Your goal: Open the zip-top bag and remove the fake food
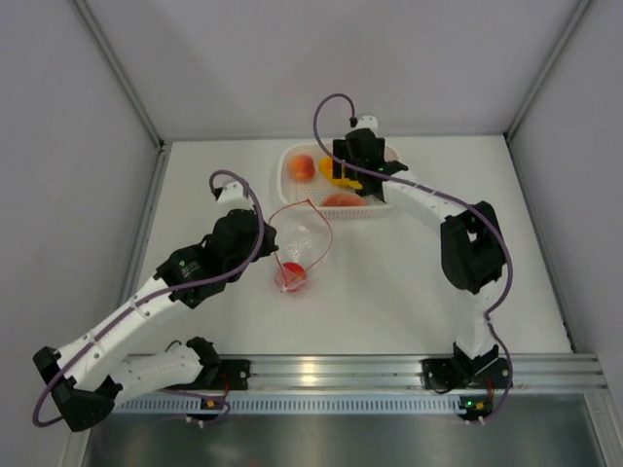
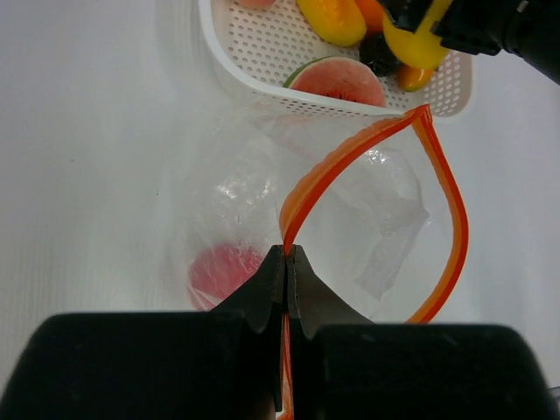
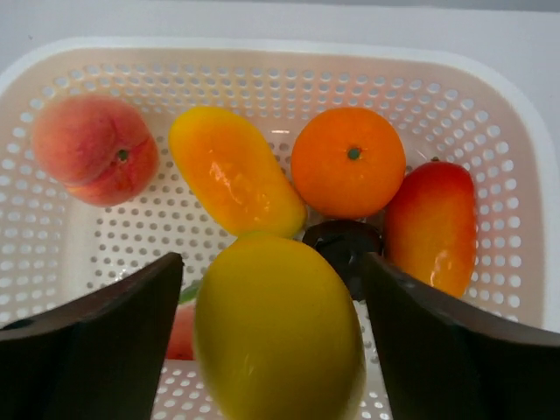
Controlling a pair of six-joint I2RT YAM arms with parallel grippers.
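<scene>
White perforated basket (image 1: pixel 285 180) standing near the far edge of the white table (image 1: pixel 409 292), slightly right of centre. Silver metal rail (image 1: pixel 341 370) along the near edge. Grey panels (image 1: pixel 58 146) enclosing three sides.

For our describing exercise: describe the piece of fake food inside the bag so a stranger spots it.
Held up by my left gripper, just in front of the white basket, is a clear zip-top bag with an orange strip. At its bottom end sits a round red fruit, the only piece inside plastic.
</scene>
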